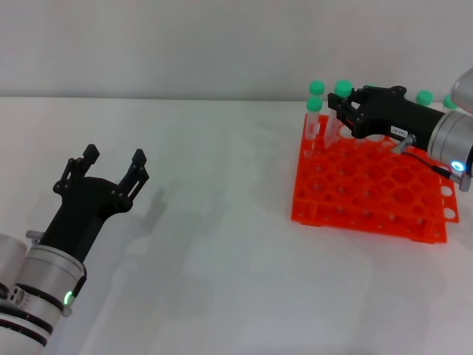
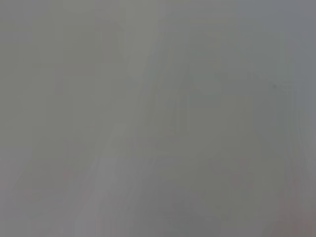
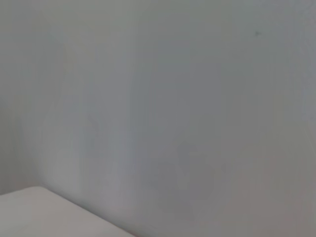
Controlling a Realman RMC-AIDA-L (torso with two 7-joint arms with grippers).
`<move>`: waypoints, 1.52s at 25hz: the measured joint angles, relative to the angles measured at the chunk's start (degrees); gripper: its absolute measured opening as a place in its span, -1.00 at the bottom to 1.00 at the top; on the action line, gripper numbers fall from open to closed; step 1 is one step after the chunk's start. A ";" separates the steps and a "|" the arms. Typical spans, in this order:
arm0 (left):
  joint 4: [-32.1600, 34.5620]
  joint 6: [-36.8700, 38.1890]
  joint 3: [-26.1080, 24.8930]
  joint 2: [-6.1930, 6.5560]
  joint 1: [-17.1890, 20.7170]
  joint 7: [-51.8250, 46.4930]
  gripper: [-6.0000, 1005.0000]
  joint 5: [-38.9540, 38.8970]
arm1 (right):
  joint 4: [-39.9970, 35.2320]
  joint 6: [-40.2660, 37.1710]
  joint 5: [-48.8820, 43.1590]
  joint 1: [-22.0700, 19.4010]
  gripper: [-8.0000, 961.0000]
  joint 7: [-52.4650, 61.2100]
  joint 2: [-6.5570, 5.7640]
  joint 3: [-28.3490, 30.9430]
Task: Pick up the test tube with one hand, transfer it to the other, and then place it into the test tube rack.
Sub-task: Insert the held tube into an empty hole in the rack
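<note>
A white table [image 1: 222, 244] fills most of the head view, its top smooth, matt and evenly lit. Soft, faint grey shadows lie on it near the middle-left and toward the far right. Behind it a pale grey wall [image 1: 185, 44] runs across the whole upper part, plain and unmarked, meeting the table's far edge in a straight, slightly sloping line. The light is diffuse, with no hard glare. The left wrist view shows only a blurred grey surface. The right wrist view shows the same plain wall [image 3: 197, 98], with a pale corner of the table [image 3: 34, 217] at one edge.

No text can be read anywhere (the right gripper's [image 1: 341, 111] small label is illegible).
</note>
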 joint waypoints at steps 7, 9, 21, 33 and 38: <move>0.00 0.12 0.12 0.00 0.04 0.00 0.65 0.06 | -0.57 -0.96 0.42 -0.44 -0.56 0.00 -0.16 0.42; 0.00 0.12 0.15 0.00 0.04 0.00 0.64 0.06 | -0.58 -0.82 0.43 -0.47 -0.56 0.00 -0.17 0.48; 0.07 0.00 0.21 0.00 -0.24 -0.09 0.64 0.06 | -0.24 -0.41 0.34 -0.55 -0.56 -0.39 -0.13 2.62; 0.35 0.00 0.35 0.00 -0.93 -0.09 0.64 0.06 | 1.84 1.50 0.44 -0.35 -0.56 -2.25 0.39 2.51; 0.40 0.00 0.35 0.00 -0.93 -0.09 0.64 0.09 | 2.54 2.51 0.44 0.02 -0.56 -2.83 0.51 2.39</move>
